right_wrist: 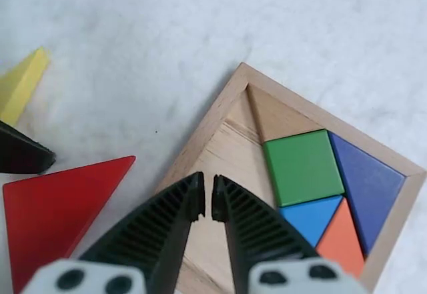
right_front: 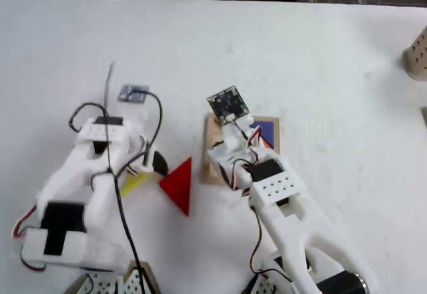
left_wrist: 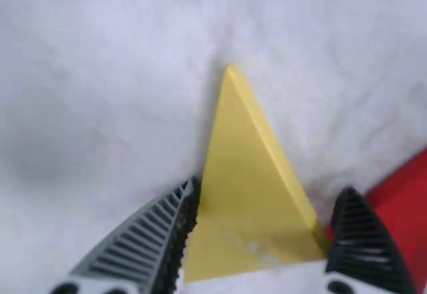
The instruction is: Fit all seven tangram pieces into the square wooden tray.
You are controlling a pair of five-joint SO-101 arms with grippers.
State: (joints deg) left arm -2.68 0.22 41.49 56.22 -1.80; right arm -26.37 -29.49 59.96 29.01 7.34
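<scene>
A yellow triangle (left_wrist: 253,194) lies flat on the white table, and my left gripper (left_wrist: 268,191) is shut on its wide end, one finger against each side. Beside it rests a large red triangle (right_front: 179,184), which also appears in the right wrist view (right_wrist: 57,207). The square wooden tray (right_wrist: 220,111) holds a green square (right_wrist: 303,167), a dark blue triangle (right_wrist: 367,181), a light blue triangle (right_wrist: 313,217) and an orange triangle (right_wrist: 343,241). My right gripper (right_wrist: 207,189) hovers shut over the tray's bare wooden half, with nothing held.
A small grey board (right_front: 133,94) lies beyond the left arm, with black cable (right_front: 157,117) looping past it. A beige round container with holes stands at the right edge. White table stretches open toward the far side.
</scene>
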